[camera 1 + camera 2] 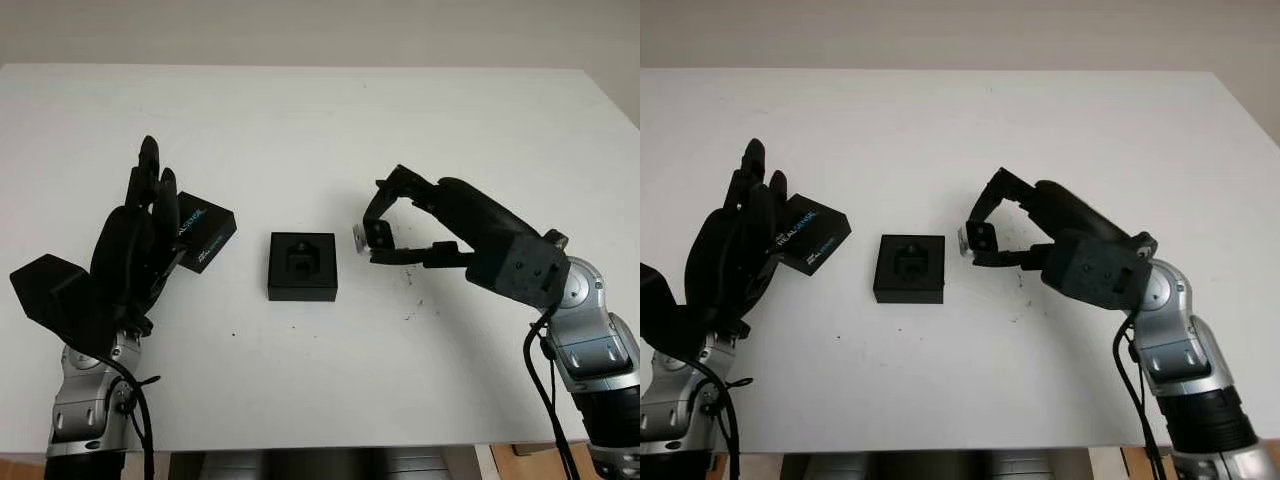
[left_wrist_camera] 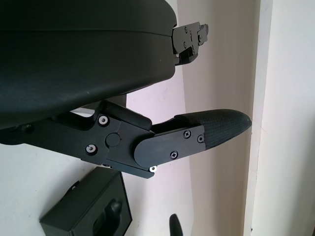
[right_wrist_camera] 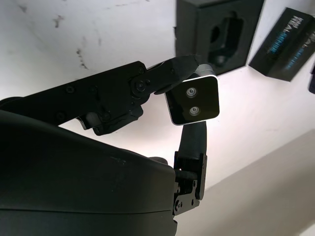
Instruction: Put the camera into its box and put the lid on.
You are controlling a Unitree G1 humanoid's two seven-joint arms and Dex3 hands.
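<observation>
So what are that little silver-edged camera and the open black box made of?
The small silver-edged camera, pinched in the right hand, looks like brushed metal round a glossy dark front, glass or plastic. The square open black box looks like matte card with a moulded insert, possibly foam; the look leaves that open.

Table (image 1: pixel 300 380) white with small dark marks; box (image 1: pixel 303 266) black throughout; lid (image 1: pixel 203 231) black with white and blue lettering; camera (image 3: pixel 193 100) black-faced, silver-edged; both hands black, forearms silver-grey.
</observation>
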